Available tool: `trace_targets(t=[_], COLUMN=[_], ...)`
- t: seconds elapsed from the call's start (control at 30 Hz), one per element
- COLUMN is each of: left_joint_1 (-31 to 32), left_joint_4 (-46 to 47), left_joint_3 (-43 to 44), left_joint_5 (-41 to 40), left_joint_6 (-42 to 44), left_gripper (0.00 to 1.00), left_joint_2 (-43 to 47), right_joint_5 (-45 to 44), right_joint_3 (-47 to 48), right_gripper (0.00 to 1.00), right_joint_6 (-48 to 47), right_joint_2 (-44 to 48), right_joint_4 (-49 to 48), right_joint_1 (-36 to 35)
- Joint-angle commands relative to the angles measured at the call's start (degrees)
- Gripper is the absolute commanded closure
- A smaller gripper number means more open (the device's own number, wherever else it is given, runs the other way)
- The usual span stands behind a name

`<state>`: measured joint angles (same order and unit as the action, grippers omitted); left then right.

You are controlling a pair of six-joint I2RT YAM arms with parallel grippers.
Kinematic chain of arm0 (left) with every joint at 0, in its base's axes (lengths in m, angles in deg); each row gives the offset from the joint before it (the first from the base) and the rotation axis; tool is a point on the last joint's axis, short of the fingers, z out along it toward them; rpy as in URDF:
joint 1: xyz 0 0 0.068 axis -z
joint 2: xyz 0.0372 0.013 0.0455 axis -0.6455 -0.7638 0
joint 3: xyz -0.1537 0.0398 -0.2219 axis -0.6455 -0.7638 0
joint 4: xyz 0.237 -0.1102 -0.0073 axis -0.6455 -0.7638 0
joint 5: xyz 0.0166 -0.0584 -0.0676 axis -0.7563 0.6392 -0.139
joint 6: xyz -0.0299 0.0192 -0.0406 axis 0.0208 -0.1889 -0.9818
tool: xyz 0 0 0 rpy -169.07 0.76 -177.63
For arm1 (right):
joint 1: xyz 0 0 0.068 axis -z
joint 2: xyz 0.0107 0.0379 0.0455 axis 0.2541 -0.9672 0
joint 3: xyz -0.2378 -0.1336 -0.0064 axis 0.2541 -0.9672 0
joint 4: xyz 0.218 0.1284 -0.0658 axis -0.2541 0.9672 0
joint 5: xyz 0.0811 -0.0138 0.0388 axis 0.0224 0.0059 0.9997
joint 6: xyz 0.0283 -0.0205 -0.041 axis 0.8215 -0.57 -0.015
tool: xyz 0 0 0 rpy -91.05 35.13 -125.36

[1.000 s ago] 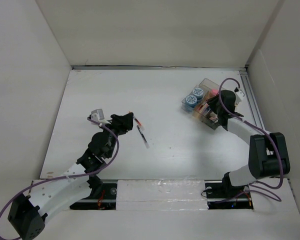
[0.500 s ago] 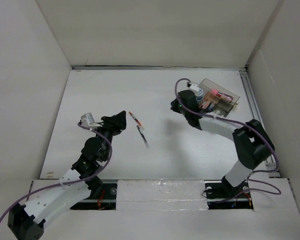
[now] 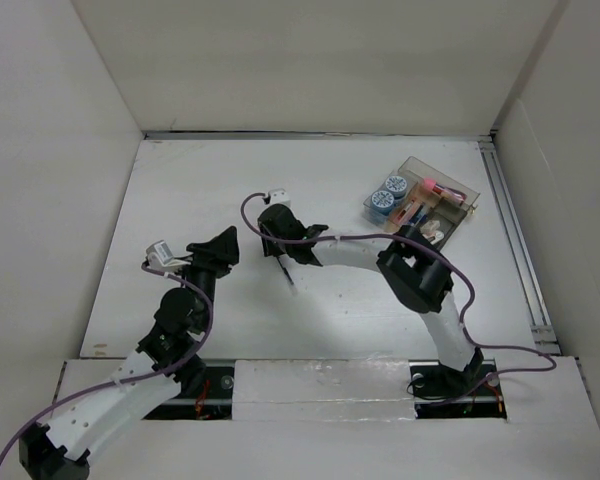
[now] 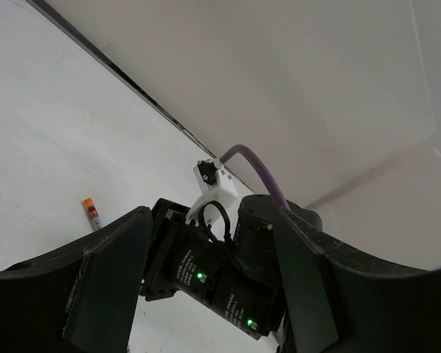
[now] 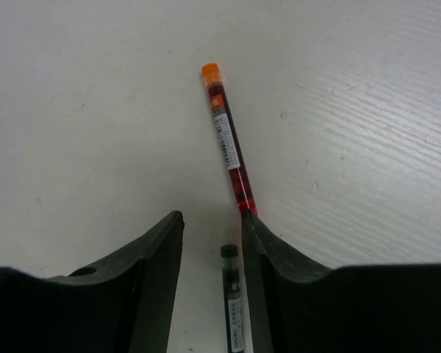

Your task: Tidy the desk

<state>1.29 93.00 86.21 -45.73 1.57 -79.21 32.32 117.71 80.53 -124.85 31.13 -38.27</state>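
The white desk (image 3: 180, 180) bears two pens at its middle. My right gripper (image 3: 283, 254) reaches across from the right and hovers low over them, open. In the right wrist view its fingers (image 5: 158, 257) straddle the capped end of a black pen (image 5: 232, 301), and the right finger's tip lies over the lower end of a red pen with an orange cap (image 5: 226, 140). The black pen's lower end shows from above (image 3: 290, 276). My left gripper (image 3: 223, 243) is open and empty, just left of the right wrist. The red pen's orange cap shows in its view (image 4: 92, 213).
A small clear compartmented tray (image 3: 458, 192) stands at the back right, holding two blue-topped rolls (image 3: 388, 192) and small pink items. A metal rail (image 3: 512, 230) runs along the desk's right edge. White panels stand on three sides.
My right arm has swung from the clear tray leftward across the desk to the pens. My left gripper has drawn back to the left, away from the pens.
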Motion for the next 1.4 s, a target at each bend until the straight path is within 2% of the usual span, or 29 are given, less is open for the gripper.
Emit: trace_targets(t=[0.0, 0.33, 0.4, 0.6, 1.0, 1.1, 1.37], left_joint_1=[-0.19, -0.19, -0.19, -0.19, -0.19, -0.19, -0.19], left_joint_4=[0.83, 1.27, 1.27, 1.1, 1.71, 1.27, 1.62], left_joint_3=[1.34, 1.16, 1.25, 1.07, -0.16, 0.54, 0.81], left_joint_5=[-0.37, -0.37, -0.54, -0.89, -1.42, -1.16, -0.72], left_joint_6=[-0.38, -0.12, 0.06, -0.12, -0.47, -0.3, -0.21], left_gripper=[0.37, 0.37, 0.37, 0.38, 0.38, 0.38, 0.38], left_joint_2=[-0.39, -0.92, -1.01, -0.22, 1.9, 0.84, -0.3], right_joint_5=[-2.62, -7.55, -8.17, -8.08, -6.14, -4.39, -4.91], right_joint_3=[5.02, 3.88, 2.83, -2.97, -3.77, -1.22, -4.21], right_gripper=[0.56, 0.58, 0.63, 0.63, 0.56, 0.56, 0.6], right_joint_6=[-2.33, -2.51, -2.24, -2.33, -1.45, -0.92, -2.07], right_joint_2=[-1.34, -2.23, -0.74, 5.59, 3.49, 0.77, 1.2], right_joint_4=[4.15, 3.99, 2.85, -2.96, -1.65, 2.04, 0.47], right_joint_1=[-0.18, -0.18, -0.18, 1.39, 3.77, 4.3, 3.16])
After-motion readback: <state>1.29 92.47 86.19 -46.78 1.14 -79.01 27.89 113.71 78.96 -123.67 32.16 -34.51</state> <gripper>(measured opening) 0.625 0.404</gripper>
